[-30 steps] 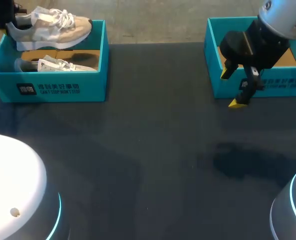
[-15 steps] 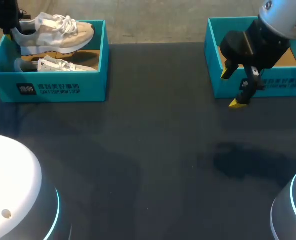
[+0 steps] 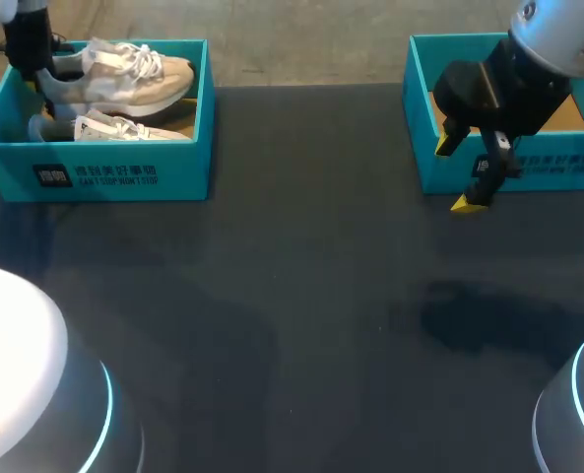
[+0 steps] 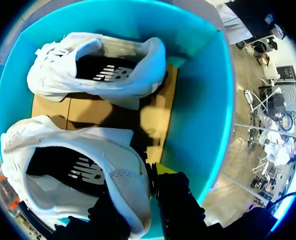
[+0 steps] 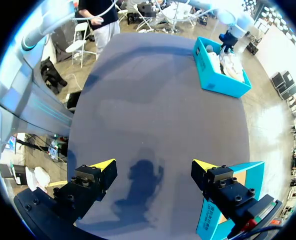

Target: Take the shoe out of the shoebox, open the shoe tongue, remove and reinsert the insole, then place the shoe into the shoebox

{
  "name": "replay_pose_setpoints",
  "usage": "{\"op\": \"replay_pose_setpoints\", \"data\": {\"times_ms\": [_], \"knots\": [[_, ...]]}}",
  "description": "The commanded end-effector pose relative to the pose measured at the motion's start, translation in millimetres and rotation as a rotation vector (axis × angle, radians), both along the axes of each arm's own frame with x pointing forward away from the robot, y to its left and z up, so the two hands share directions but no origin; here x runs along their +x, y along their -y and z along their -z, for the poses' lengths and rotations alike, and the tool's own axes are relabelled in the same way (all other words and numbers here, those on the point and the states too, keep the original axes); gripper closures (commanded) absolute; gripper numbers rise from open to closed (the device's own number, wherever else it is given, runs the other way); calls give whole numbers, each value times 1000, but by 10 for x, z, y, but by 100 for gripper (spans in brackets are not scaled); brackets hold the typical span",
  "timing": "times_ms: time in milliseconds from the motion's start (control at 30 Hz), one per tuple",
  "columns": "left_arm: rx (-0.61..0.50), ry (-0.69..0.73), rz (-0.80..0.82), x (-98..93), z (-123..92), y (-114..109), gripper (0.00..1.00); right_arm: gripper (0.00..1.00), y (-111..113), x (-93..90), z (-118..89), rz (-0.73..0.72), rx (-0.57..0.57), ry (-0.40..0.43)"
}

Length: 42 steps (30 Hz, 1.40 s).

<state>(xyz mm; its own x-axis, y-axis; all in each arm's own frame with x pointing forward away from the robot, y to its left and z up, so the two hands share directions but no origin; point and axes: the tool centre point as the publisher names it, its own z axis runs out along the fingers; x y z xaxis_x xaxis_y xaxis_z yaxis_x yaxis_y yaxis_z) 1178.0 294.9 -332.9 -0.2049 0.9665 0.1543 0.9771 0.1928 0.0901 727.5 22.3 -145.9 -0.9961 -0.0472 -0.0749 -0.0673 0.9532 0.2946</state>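
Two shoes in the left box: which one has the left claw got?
The back shoe, by the box's rear wall: the left claw pinches its heel. The front shoe lies untouched.

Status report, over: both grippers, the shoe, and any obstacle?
Left gripper shut on shoe heel. Right gripper open, empty, above table. Shoe in shoebox mouth, beside second shoe. No obstacle seen.

Soft overhead light leaves the dark matte counter fairly dim. A diffuse shadow spreads on it beneath the right arm. Inside the teal cardboard shoebox, the nearer white sneaker throws a darker shadow across the brown floor.
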Motion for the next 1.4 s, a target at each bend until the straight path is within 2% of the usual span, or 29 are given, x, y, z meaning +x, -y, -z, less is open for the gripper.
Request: {"op": "replay_pose_setpoints", "data": {"times_ms": [33, 333, 533, 1000, 1233, 1267, 1300, 1333, 1367, 1400], "knots": [[-4, -30, -3, 193, 126, 19, 100, 0, -12, 12, 8, 1, -3, -2], [-24, -74, -14, 290, 287, 67, 100, 0, -12, 12, 8, 1, -3, -2], [4, -105, -14, 331, 399, 70, 100, 0, -12, 12, 8, 1, -3, -2], [13, -113, -33, 273, 394, -77, 100, 0, -12, 12, 8, 1, -3, -2], [34, -132, -40, 275, 462, -61, 100, 0, -12, 12, 8, 1, -3, -2], [36, -132, -39, 274, 464, -55, 93, 0, -12, 12, 8, 1, -3, -2], [37, -134, -38, 273, 462, -50, 69, 0, -12, 12, 8, 1, -3, -2], [38, -136, -38, 273, 459, -46, 54, 0, -12, 12, 8, 1, -3, -2], [38, -137, -37, 273, 450, -43, 31, 0, -12, 12, 8, 1, -3, -2], [38, -138, -35, 274, 437, -42, 2, 0, -12, 12, 8, 1, -3, -2]]}}
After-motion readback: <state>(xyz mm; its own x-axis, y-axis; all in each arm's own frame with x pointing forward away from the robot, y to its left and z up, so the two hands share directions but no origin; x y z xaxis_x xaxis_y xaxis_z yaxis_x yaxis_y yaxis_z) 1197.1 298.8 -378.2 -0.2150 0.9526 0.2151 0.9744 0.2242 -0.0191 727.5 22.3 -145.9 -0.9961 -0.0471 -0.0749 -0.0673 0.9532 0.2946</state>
